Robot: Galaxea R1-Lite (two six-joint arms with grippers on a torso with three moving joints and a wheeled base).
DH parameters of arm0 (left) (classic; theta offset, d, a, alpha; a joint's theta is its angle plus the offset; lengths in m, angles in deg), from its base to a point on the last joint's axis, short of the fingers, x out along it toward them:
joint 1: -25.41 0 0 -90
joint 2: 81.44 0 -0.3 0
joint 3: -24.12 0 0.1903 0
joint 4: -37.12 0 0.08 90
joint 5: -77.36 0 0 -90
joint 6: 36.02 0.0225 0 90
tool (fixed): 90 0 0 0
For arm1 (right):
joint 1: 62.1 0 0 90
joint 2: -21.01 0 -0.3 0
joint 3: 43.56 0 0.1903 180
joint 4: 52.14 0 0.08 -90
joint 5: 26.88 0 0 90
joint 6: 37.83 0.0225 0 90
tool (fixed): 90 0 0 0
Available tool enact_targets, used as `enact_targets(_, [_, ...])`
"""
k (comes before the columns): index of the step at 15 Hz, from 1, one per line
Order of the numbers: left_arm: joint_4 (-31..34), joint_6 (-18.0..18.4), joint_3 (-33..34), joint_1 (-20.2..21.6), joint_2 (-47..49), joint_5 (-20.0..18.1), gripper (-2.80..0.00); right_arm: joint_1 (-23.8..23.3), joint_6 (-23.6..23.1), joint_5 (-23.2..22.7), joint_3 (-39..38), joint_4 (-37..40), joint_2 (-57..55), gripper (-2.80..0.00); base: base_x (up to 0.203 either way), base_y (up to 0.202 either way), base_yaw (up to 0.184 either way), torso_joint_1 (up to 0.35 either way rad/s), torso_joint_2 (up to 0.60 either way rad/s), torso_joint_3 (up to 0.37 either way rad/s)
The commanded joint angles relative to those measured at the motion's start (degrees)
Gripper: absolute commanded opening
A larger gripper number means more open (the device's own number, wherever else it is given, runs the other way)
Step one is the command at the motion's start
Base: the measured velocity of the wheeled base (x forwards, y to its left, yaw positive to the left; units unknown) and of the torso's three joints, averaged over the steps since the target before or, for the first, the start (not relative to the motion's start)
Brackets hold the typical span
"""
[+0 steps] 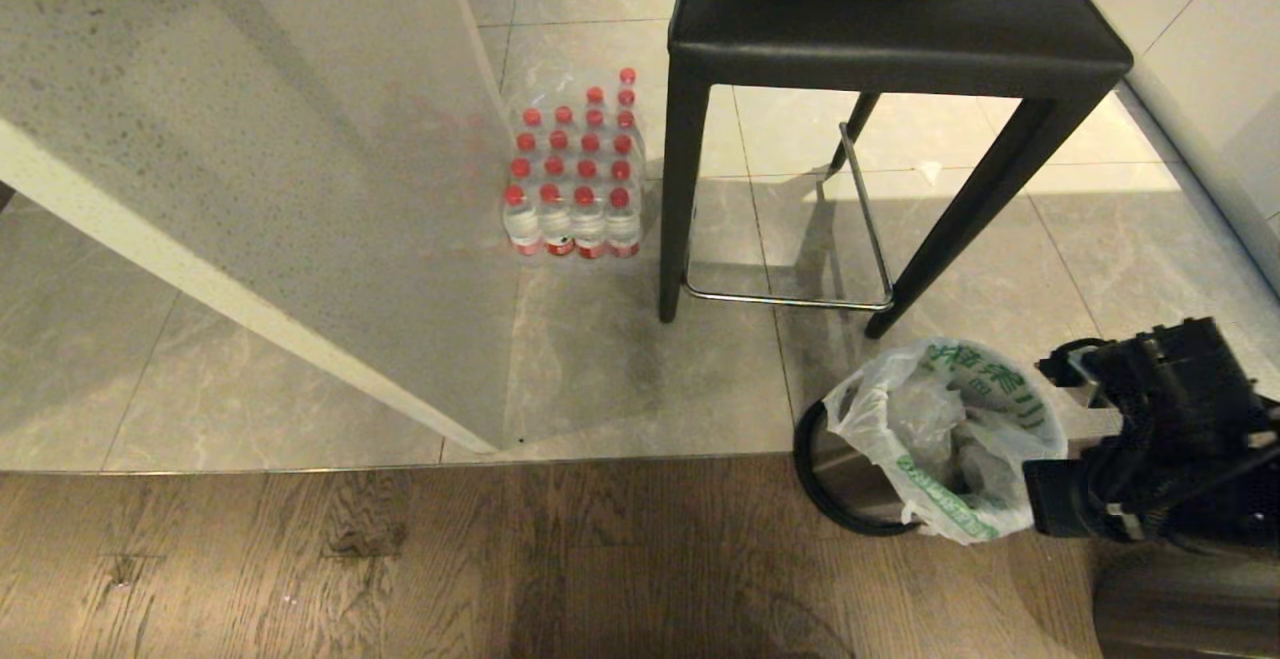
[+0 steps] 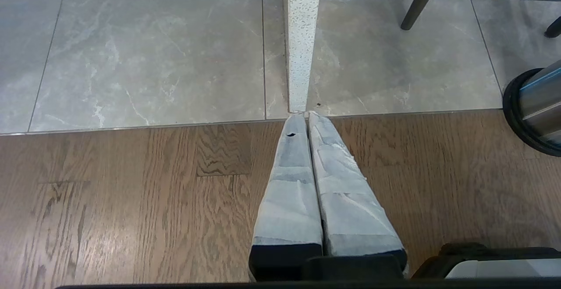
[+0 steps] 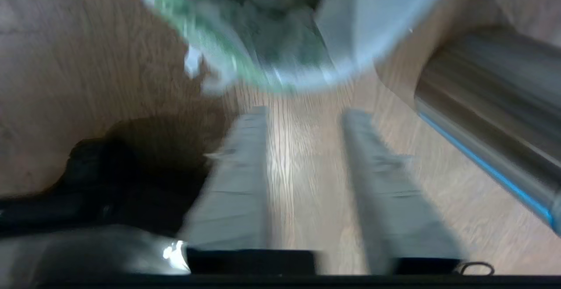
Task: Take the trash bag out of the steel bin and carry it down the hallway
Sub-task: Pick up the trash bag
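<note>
While lining the steel bin (image 1: 850,484) at five o'clock of the head view, holds crumpled refuse: the trash bag (image 1: 945,439), green print unreadable. Sits at twelve o'clock just ahead of the right gripper (image 3: 302,118), jaws parted, empty. Left gripper (image 2: 307,118) pressed closed, gripping nothing.

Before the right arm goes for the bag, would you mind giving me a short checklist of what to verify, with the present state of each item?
1. Trash bag in the steel bin, draped over its rim: ok.
2. Right gripper open, nothing between its fingers: ok.
3. Right gripper lined up with the bag, which lies just ahead of its fingertips: ok.
4. Loop handle located for the grip: cannot tell.
5. Stool stands apart from the bin: ok.
6. Left gripper shut, over the wood floor, away from the bin: ok.
</note>
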Motion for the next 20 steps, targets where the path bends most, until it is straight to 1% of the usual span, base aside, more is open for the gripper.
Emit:
enact_targets(1, [0.0, -0.01, 0.0, 0.0, -0.02, 0.0, -2.8, 0.02, -0.22, 2.07, 0.95, -7.2, -12.85, 0.0, 0.0, 0.0, 0.0, 0.0, 0.0, 0.0])
enact_targets(3, [0.0, -0.01, 0.0, 0.0, -0.02, 0.0, -2.8, 0.29, -0.68, 5.92, 2.68, -13.68, -17.68, 0.0, 0.0, 0.0, 0.0, 0.0, 0.0, 0.0])
enact_targets(5, [0.0, -0.01, 0.0, 0.0, -0.02, 0.0, -2.8, 0.39, -0.79, 3.61, 2.59, -15.09, -17.68, 0.0, 0.0, 0.0, 0.0, 0.0, 0.0, 0.0])
enact_targets(7, [0.0, -0.01, 0.0, 0.0, -0.02, 0.0, -2.8, 0.29, -0.83, 4.65, 2.81, -16.1, -18.49, 0.0, 0.0, 0.0, 0.0, 0.0, 0.0, 0.0])
enact_targets(9, [0.0, -0.01, 0.0, 0.0, -0.02, 0.0, -2.8, -0.17, -0.76, 7.17, 2.7, -16.17, -19.28, 0.0, 0.0, 0.0, 0.0, 0.0, 0.0, 0.0])
enact_targets(11, [0.0, -0.01, 0.0, 0.0, -0.02, 0.0, -2.8, -1.47, -0.4, 8.11, 1.84, -16.33, -19.5, 0.0, 0.0, 0.0, 0.0, 0.0, 0.0, 0.0])
enact_targets(12, [0.0, -0.01, 0.0, 0.0, -0.02, 0.0, -2.8, -1.71, -0.28, 9.98, 1.85, -16.48, -19.78, 0.0, 0.0, 0.0, 0.0, 0.0, 0.0, 0.0])
enact_targets(14, [0.0, -0.01, 0.0, 0.0, -0.02, 0.0, -2.8, -2.14, -0.06, 15.8, 2.29, -16.75, -20.63, 0.0, 0.0, 0.0, 0.0, 0.0, 0.0, 0.0])
enact_targets(16, [0.0, -0.01, 0.0, 0.0, -0.02, 0.0, -2.8, -3.53, 0.13, 16.61, 2.34, -18.0, -22.97, 0.0, 0.0, 0.0, 0.0, 0.0, 0.0, 0.0])
enact_targets(20, [0.0, -0.01, 0.0, 0.0, -0.02, 0.0, -2.8, -5.46, 0.49, 18.9, 4.15, -24.2, -29.36, 0.0, 0.0, 0.0, 0.0, 0.0, 0.0, 0.0])
